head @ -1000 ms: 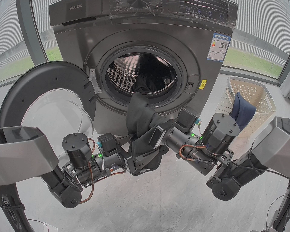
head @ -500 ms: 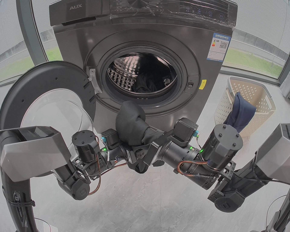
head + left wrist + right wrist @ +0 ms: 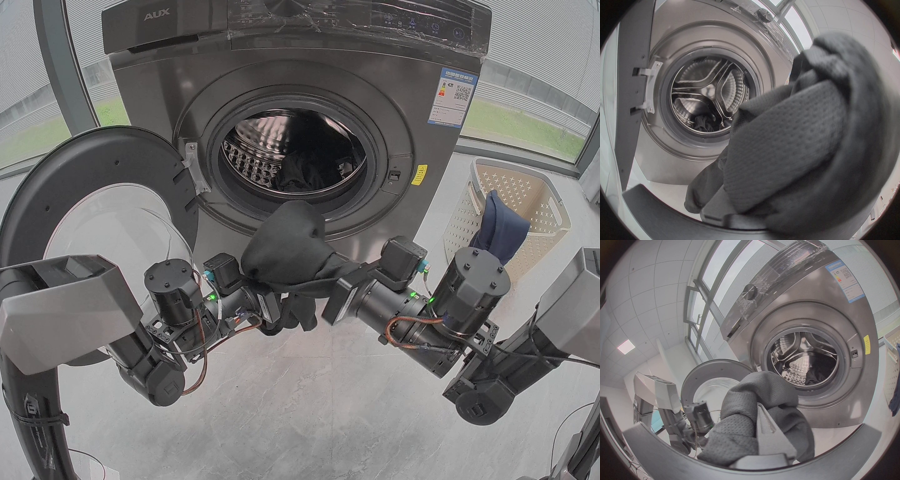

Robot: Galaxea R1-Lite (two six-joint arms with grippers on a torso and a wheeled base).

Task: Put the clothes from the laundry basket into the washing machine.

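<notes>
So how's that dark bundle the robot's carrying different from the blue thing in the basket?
Colour: the dark garment is charcoal, the blue garment navy. Pose: the dark garment is bunched across the left hand and right hand before the open washing machine; the blue garment hangs draped over the laundry basket. Shared: both are clothes outside the drum.

This is a laundry corner set up in a modern, office-like building rather than a lived-in home. A front-loading washing machine point(image 3: 294, 81) with its round door point(image 3: 94, 181) swung open stands on a polished grey stone floor point(image 3: 300, 406), and a pale perforated laundry basket point(image 3: 550, 206) sits just beside it. Behind the machine, tall windows point(image 3: 537, 75) look out on grass point(image 3: 525, 128), and overhead is a grid of white ceiling tiles point(image 3: 647, 287) with a flat light panel point(image 3: 626, 346).
</notes>
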